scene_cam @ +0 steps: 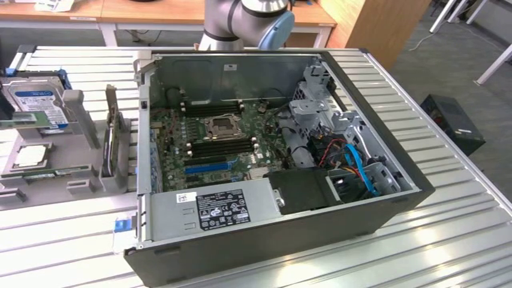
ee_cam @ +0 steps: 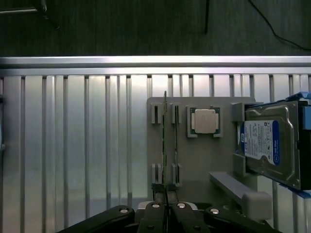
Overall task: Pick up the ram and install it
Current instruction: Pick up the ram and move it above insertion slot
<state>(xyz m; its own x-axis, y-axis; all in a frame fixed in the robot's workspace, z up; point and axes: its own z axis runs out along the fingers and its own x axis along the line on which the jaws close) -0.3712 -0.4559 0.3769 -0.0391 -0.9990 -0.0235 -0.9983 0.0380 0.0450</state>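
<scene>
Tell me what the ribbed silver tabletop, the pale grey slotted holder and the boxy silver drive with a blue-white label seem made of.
Ribbed silver tabletop: likely aluminium, brushed; long parallel slats catch soft light streaks.
Pale grey slotted holder: probably plastic, matte; even dull grey, no shine.
Boxy silver drive: apparently metal casing, satin sheen along its edge; blue-white label looks printed paper or film.

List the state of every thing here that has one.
gripper, shut on the ram.
ram, held edge-on over the grey holder.
computer case, side open, motherboard exposed.
hard drive, propped up on the holder.
processor chip, lying flat in the holder.
</scene>
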